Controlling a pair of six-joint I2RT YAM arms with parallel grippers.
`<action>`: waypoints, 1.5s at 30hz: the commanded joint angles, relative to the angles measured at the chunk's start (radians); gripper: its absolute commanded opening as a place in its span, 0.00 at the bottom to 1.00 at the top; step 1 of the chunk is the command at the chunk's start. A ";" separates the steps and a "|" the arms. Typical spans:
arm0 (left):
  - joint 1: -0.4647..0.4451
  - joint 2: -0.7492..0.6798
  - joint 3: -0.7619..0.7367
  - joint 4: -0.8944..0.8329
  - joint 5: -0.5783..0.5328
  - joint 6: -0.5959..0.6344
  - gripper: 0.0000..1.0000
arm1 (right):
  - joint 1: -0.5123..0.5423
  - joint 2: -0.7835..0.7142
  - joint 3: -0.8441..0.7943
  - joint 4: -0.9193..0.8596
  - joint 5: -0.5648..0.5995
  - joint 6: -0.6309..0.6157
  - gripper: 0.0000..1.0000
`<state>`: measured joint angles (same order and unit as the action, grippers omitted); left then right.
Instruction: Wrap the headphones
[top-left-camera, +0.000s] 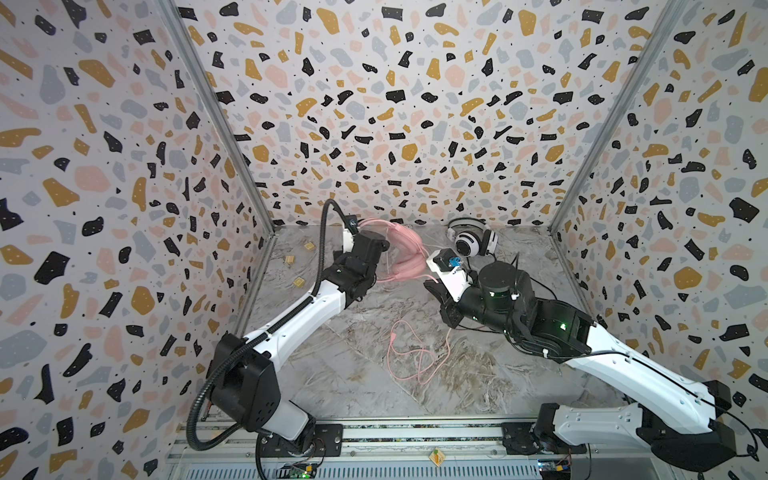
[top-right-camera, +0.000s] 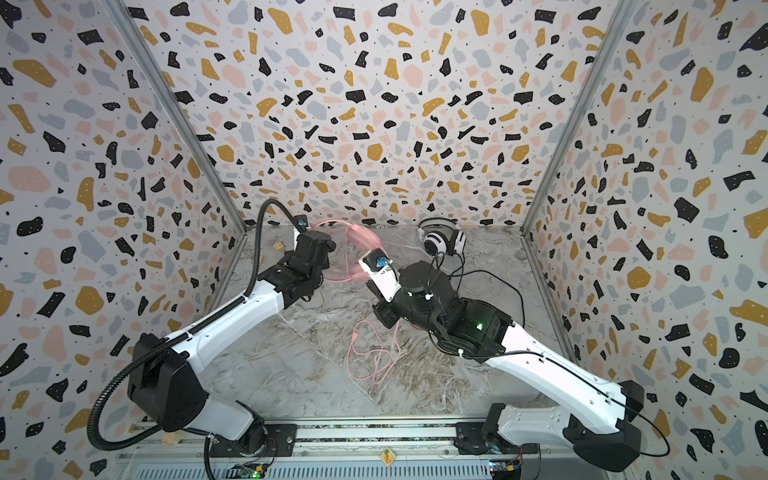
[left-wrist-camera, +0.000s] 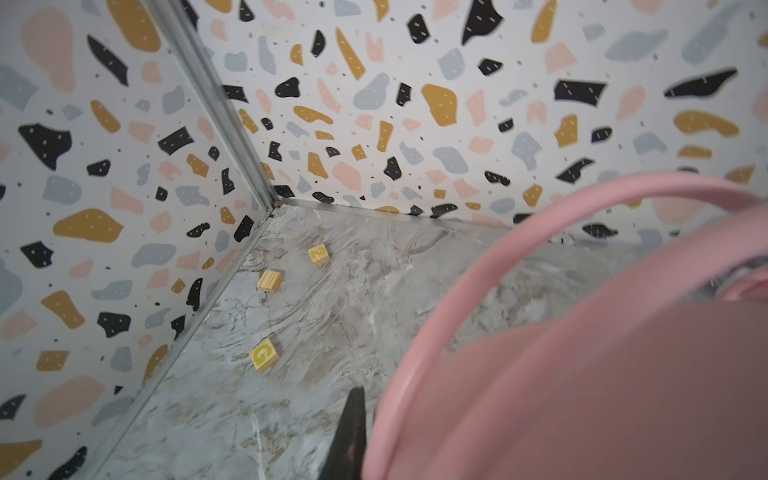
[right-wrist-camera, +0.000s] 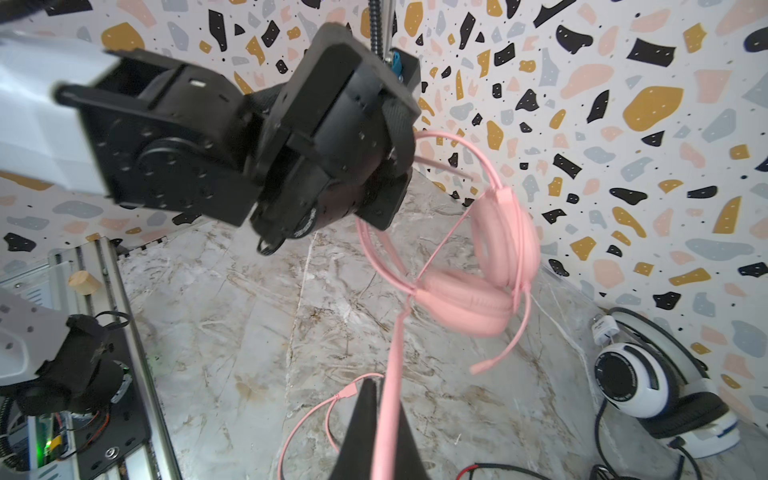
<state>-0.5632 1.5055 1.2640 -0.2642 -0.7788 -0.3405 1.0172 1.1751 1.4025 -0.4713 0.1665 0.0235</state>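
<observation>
Step in hand: cable winding. Holding pink headphones (top-left-camera: 401, 249) aloft at far centre with left gripper (top-left-camera: 386, 246), jaws closed on headband (left-wrist-camera: 478, 270); pinching pink cable (right-wrist-camera: 395, 353) tight in right gripper (right-wrist-camera: 380, 432). Next, probably circling cable around earcups (right-wrist-camera: 465, 307) (minding slack on table (top-left-camera: 353, 395)), leaving white-and-black headphones (top-left-camera: 471, 241) far right.

The left arm (top-left-camera: 291, 320) and the right arm (top-left-camera: 623, 365) reach inward, with the left gripper (top-left-camera: 385, 248) and the right gripper (right-wrist-camera: 376, 415) both closed.

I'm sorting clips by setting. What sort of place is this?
Most likely a robot test booth, not a home. Speckled wall panels box in a marble-look tabletop, and the left arm and right arm are mounted on a metal rail at its front edge.
</observation>
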 joint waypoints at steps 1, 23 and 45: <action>-0.046 -0.043 0.005 0.017 -0.025 0.132 0.00 | -0.081 -0.008 0.054 -0.015 -0.019 -0.033 0.06; -0.081 -0.197 0.014 -0.269 0.494 0.328 0.00 | -0.473 0.204 0.067 0.209 -0.330 -0.030 0.06; -0.013 -0.286 0.070 -0.186 0.874 0.173 0.00 | -0.576 0.231 -0.286 0.544 -0.772 0.147 0.37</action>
<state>-0.6010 1.2415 1.2655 -0.5480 -0.0074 -0.0921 0.4484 1.4189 1.1477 -0.0280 -0.4969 0.1204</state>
